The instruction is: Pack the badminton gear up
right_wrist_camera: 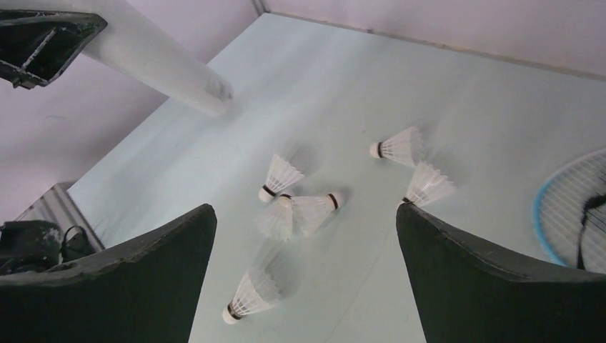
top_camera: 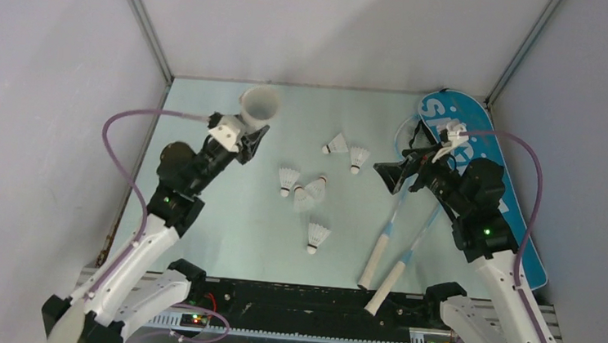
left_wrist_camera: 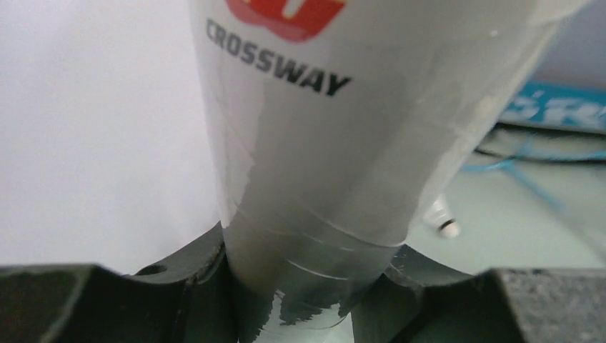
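The long white tube (top_camera: 258, 106) stands upright at the back left, its open mouth up. My left gripper (top_camera: 247, 139) is shut on its upper part; the left wrist view shows the tube (left_wrist_camera: 321, 143), printed "CROSSWAY", filling the gap of that gripper (left_wrist_camera: 307, 250). Several white feather shuttlecocks (top_camera: 313, 190) lie scattered mid-table. My right gripper (top_camera: 393, 177) hangs open above the table, with nothing between its fingers; through this gripper (right_wrist_camera: 304, 214) I see the shuttlecocks (right_wrist_camera: 250, 294) below. Two rackets (top_camera: 377, 261) lie right of centre, handles toward me. The blue bag (top_camera: 491, 153) lies at the far right.
Grey walls close in the table on the left, back and right. The right arm sits over the racket shafts and the bag's left edge. A racket head (right_wrist_camera: 572, 207) with blue rim lies at the right of the right wrist view.
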`<state>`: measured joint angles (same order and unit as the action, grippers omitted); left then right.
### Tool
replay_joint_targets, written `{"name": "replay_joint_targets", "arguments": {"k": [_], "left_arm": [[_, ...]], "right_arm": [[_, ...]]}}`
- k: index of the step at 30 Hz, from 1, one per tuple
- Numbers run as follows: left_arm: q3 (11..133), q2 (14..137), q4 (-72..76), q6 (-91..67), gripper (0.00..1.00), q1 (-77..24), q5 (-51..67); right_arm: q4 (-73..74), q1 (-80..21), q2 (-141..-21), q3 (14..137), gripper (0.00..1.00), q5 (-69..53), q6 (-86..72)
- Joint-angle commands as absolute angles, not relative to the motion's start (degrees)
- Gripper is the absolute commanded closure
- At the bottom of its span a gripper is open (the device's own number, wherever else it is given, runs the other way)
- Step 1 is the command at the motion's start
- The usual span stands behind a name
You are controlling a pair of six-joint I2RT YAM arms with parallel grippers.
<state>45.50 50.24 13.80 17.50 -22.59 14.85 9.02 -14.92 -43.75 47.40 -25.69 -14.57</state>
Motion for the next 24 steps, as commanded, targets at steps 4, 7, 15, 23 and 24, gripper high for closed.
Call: {"name": "replay_joint_targets", "arguments": {"k": [4,7,15,23,24], "left_arm": [[35.3,40.3,22.5,-5.0,0.58,-23.1,12.0],[32.0,38.9,20.7,-8.0,0.58,-23.0,12.5],[28.8,41.0,13.0,-9.5,0.57,-23.6,17.2],[27.4,42.8,9.8,-2.1,0.53,-24.3,24.5],[26.6,42.9,10.2,-1.9,0.52,-24.4,25.0]], "right_arm": [[-5.4,-15.3,-46.9,47.3,0.0,-40.5,-16.2],[-8.6,-16.4,-48.3,48.0,0.0,-43.6,-16.7],[-3.4,-24.9,-57.1,58.2,0.0,-45.1,-5.4],[4.2,-30.2,-61.0,66.2,0.0,-55.7,11.9],[4.2,-30.9,-61.2,66.6,0.0,-56.2,13.7]]}}
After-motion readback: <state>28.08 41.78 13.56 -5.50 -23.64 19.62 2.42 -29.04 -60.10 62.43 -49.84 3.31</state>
